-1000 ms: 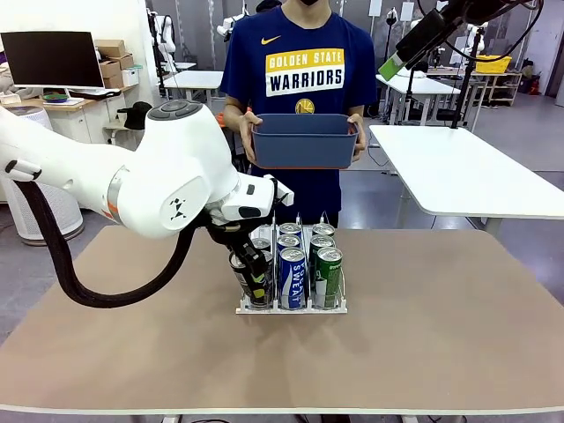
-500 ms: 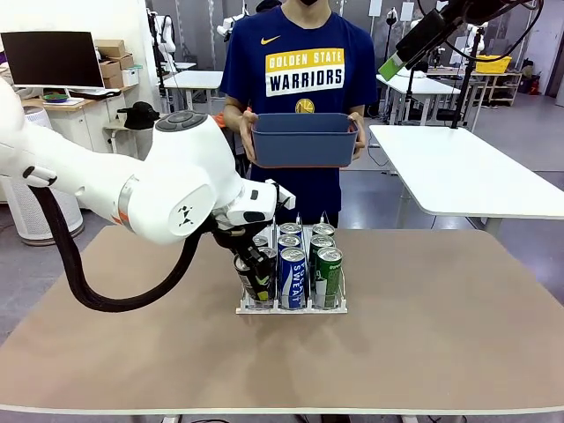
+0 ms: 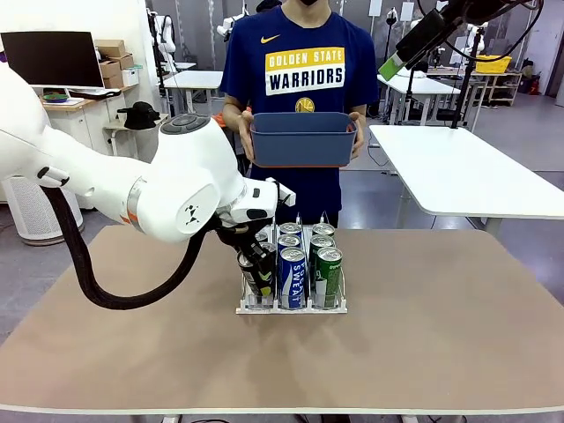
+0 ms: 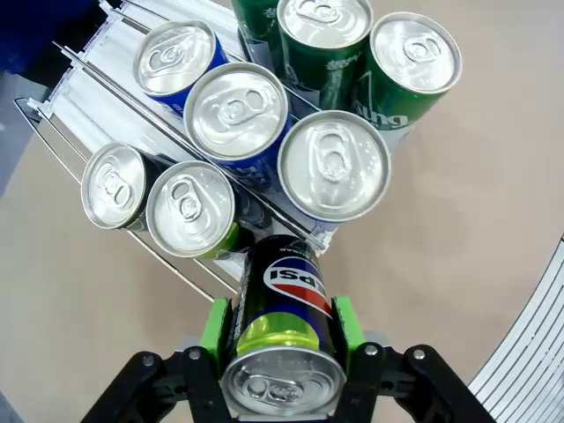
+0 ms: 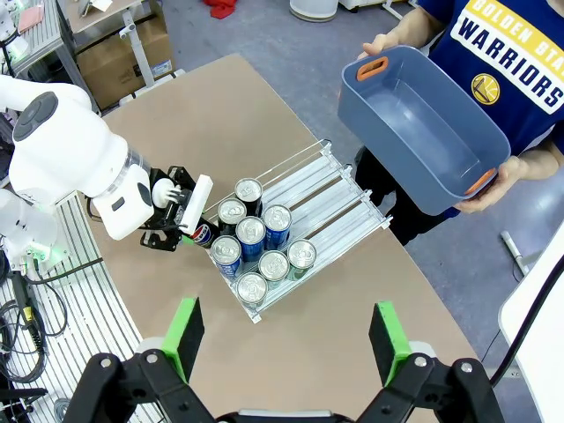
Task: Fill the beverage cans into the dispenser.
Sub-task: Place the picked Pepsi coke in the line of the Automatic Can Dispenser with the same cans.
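Observation:
The dispenser (image 3: pixel 291 308) stands mid-table with several beverage cans in it: a blue one (image 3: pixel 293 278) and a green one (image 3: pixel 329 275) at the front, more behind. My left gripper (image 3: pixel 256 275) is shut on a black Pepsi can (image 4: pixel 286 284), held tilted at the front of the dispenser's left lane. In the left wrist view the green pads (image 4: pixel 215 322) clamp this can's sides, just before two black cans (image 4: pixel 189 207) in that lane. My right gripper (image 5: pixel 288 330) hangs open high above the table, nothing between its fingers, looking down on the dispenser (image 5: pixel 328 187).
A person at the far side holds an empty blue-grey bin (image 3: pixel 304 141) with both hands at chest height. Bare brown table (image 3: pixel 441 326) surrounds the dispenser. A white table (image 3: pixel 467 176) stands behind on the right.
My left arm has shifted a little to the right, carrying the black can closer into the left lane's front. The right gripper and the person have stayed put.

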